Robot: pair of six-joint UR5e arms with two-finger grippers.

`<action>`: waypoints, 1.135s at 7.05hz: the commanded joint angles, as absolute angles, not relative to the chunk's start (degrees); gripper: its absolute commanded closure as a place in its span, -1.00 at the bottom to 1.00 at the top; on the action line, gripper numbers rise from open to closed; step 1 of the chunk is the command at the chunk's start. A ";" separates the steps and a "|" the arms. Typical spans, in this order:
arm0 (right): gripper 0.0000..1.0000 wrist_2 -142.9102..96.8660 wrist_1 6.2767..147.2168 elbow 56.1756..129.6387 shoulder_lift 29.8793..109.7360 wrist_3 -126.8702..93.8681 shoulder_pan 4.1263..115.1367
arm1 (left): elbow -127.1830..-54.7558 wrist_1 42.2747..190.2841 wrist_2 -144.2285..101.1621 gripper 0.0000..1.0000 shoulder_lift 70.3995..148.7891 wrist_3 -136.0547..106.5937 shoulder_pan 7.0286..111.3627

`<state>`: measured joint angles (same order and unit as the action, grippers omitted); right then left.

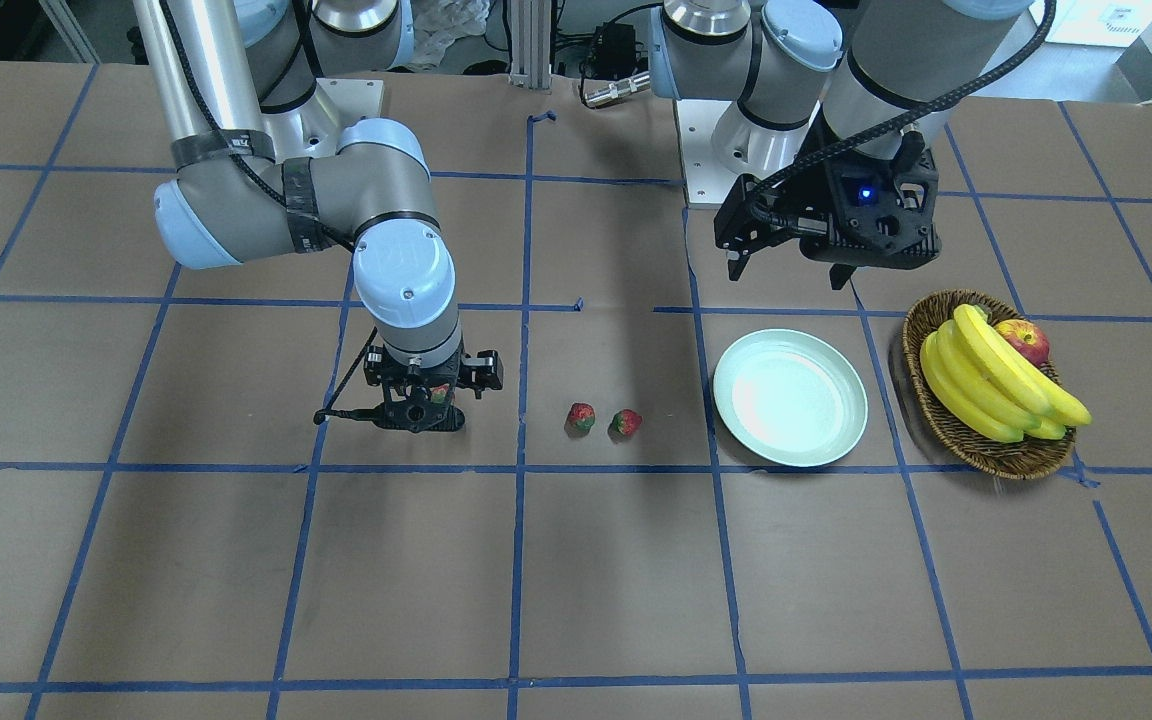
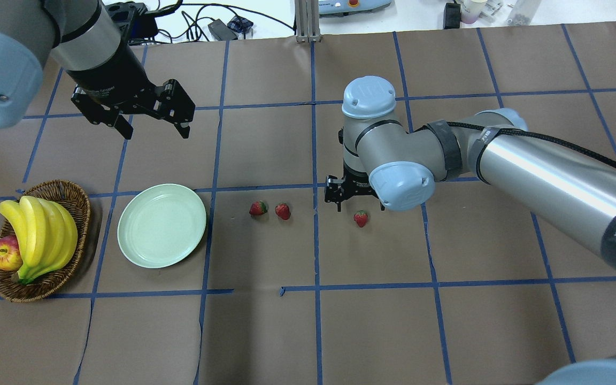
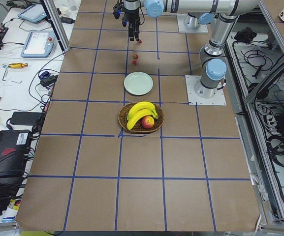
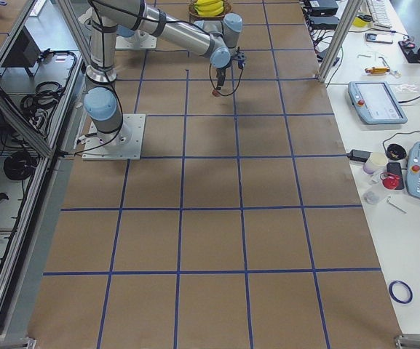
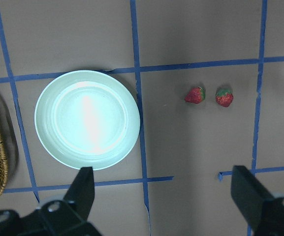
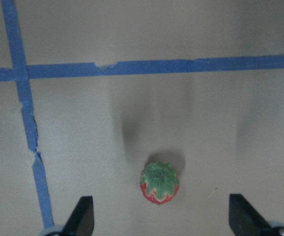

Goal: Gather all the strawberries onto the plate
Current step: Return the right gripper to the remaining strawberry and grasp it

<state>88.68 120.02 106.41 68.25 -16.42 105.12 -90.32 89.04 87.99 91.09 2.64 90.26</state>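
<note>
Brown paper covers the table (image 2: 372, 326), ruled into squares by blue tape (image 2: 316, 160), and we've got three toy berries strung in a loose row across the middle of the overhead view. The first strawberry (image 2: 258, 208) and second strawberry (image 2: 283, 211) lie just beside each other at centre frame, a sliver of paper between them. The third strawberry (image 2: 361, 218) sits off to their right, across a vertical tape line.

That third one is where we find the right gripper (image 6: 164, 219), pointing straight down over it. In the right wrist view the berry sits low and central, green cap toward the camera. The black fingers (image 6: 82, 219) are spread wide on either side and touch nothing.

None of the three is on the plate (image 2: 161, 225). We see it lying bare, left of centre in the overhead view, its right rim at a tape line and the first strawberry near but apart.

Up in the upper left of that view hangs the left gripper (image 2: 154, 128), held above the table. Its jaws are spread and hold nothing, and its wrist view looks down on the plate and the two paired berries.

At far left, near the plate but not touching it, a wicker basket (image 2: 81, 195) holds a bunch of bananas (image 2: 40, 230) and an apple (image 2: 6, 254).
</note>
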 commanded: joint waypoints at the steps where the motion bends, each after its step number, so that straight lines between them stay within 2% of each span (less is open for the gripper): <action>1: -0.93 88.33 122.17 107.67 66.37 -15.91 104.85 | -90.35 89.03 87.89 -1.00 91.05 2.64 90.26; 2: -0.71 88.33 122.25 108.19 66.44 -15.91 104.85 | -90.35 89.03 87.89 -1.00 91.05 2.55 90.26; 4: -0.03 88.16 122.17 109.42 66.62 -15.91 104.85 | -90.44 89.03 87.80 -1.00 91.05 2.64 90.26; 5: 0.10 88.24 122.17 109.68 66.62 -15.91 104.85 | -90.44 89.03 87.80 -1.00 91.05 2.55 90.26; 6: 0.45 88.16 122.25 109.51 66.71 -15.91 104.85 | -90.44 89.03 87.80 -1.00 91.05 2.64 90.26; 7: 0.70 88.24 122.52 108.99 66.97 -15.91 104.85 | -90.44 89.03 87.80 -1.00 91.05 2.64 90.26; 8: 0.79 88.24 122.43 107.59 67.32 -16.00 105.03 | -90.44 89.03 87.80 -1.00 91.05 2.55 90.26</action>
<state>88.22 122.40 108.87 66.95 -15.93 104.88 -90.44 89.03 87.80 91.06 2.61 90.26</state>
